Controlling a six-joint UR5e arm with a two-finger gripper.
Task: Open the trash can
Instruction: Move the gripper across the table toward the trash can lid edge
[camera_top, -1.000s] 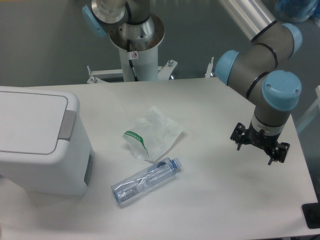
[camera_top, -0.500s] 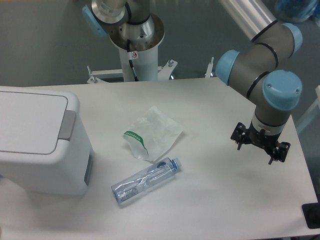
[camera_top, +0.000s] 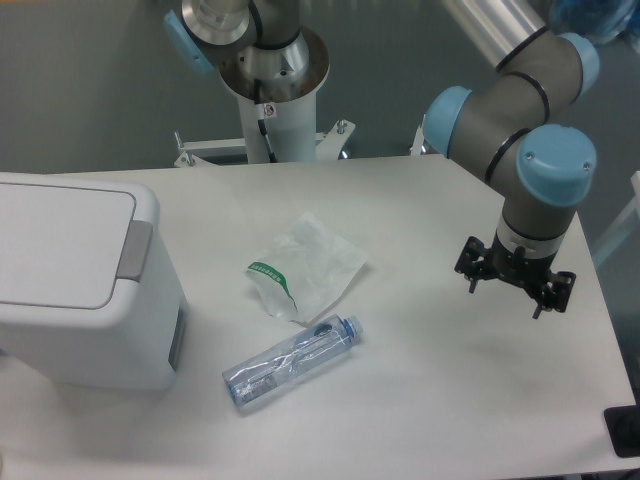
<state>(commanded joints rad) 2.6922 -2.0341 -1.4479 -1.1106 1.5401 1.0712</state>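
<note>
The trash can (camera_top: 70, 280) is a large white boxy bin at the left of the table. Its flat lid is down, and a grey push tab (camera_top: 134, 250) sits on the lid's right edge. My gripper (camera_top: 513, 285) hangs over the right side of the table, far from the bin, pointing down. Its black fingers are spread apart with nothing between them.
A crumpled clear plastic bag (camera_top: 305, 265) with green print lies mid-table. An empty clear bottle (camera_top: 290, 361) with a blue cap lies in front of it. The arm's base column (camera_top: 268, 90) stands behind the table's far edge. The table's right edge is near the gripper.
The gripper and wrist have shifted slightly left and up. The bin, bag and bottle have not moved.
</note>
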